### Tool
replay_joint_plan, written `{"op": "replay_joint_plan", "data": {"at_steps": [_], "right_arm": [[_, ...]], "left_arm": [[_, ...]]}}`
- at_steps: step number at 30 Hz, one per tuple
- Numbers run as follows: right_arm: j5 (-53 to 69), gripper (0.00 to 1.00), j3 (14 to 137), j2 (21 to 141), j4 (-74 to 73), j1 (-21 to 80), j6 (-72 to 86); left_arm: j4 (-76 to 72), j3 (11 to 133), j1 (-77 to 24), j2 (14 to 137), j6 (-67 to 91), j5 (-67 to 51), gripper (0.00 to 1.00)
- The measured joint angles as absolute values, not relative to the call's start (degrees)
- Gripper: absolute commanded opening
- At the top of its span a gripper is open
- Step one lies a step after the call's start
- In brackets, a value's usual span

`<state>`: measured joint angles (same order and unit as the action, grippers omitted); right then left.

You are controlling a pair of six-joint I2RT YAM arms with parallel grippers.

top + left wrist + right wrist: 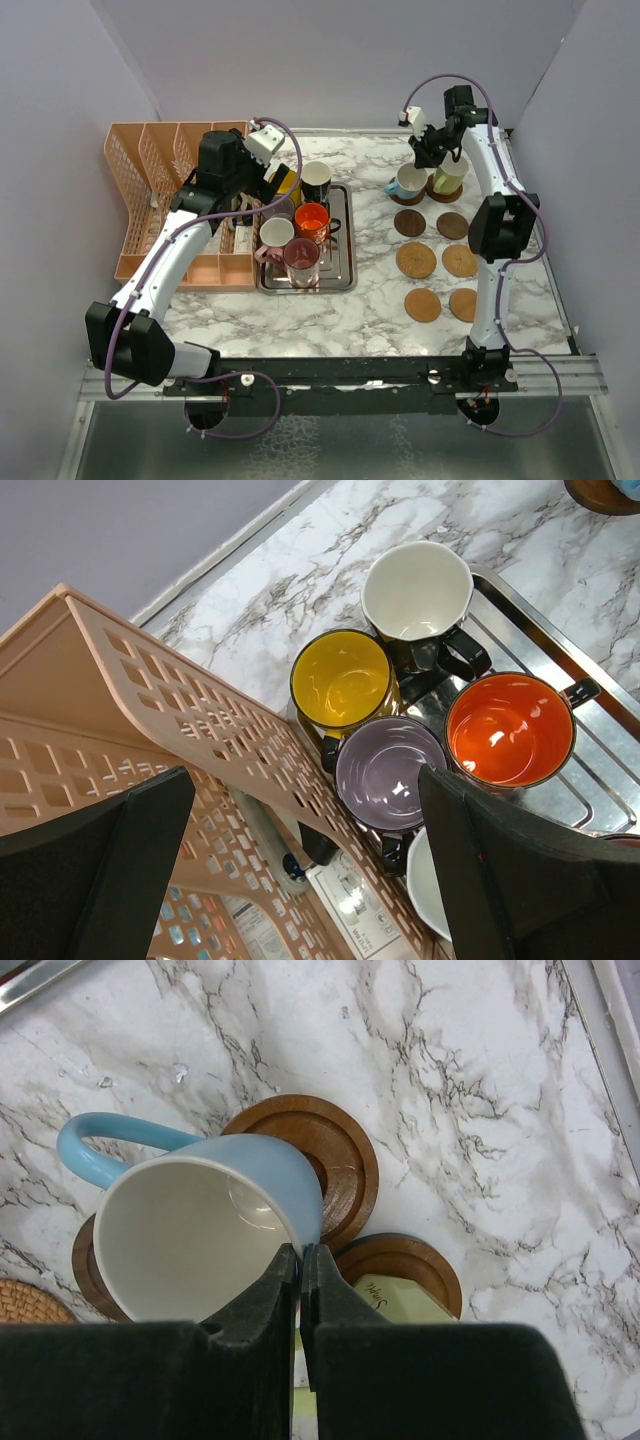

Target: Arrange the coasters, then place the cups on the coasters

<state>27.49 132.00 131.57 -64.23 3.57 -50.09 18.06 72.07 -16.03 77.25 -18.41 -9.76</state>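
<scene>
In the top view the left arm (165, 265) leans from its base at 7 o'clock towards 1 o'clock, wrist bent downward. The left gripper (305, 780) points mostly sideways with its jaws spread wide, one dark finger at 8 o'clock and the other at 4 o'clock in its wrist view. The right arm (495, 230) runs from 5 o'clock almost straight to 12, then folds back towards 8 o'clock. The right gripper (300, 1260) points down, jaws pressed together.
</scene>
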Motion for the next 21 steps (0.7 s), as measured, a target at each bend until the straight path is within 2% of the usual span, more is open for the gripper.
{"op": "replay_joint_plan", "data": {"at_steps": [21], "right_arm": [[26.1,0.01,133.6,133.5,-64.4,3.2,-51.3]], "left_arm": [[18.1,71.8,-15.8,77.3,-18.6,-9.9,0.99]]}}
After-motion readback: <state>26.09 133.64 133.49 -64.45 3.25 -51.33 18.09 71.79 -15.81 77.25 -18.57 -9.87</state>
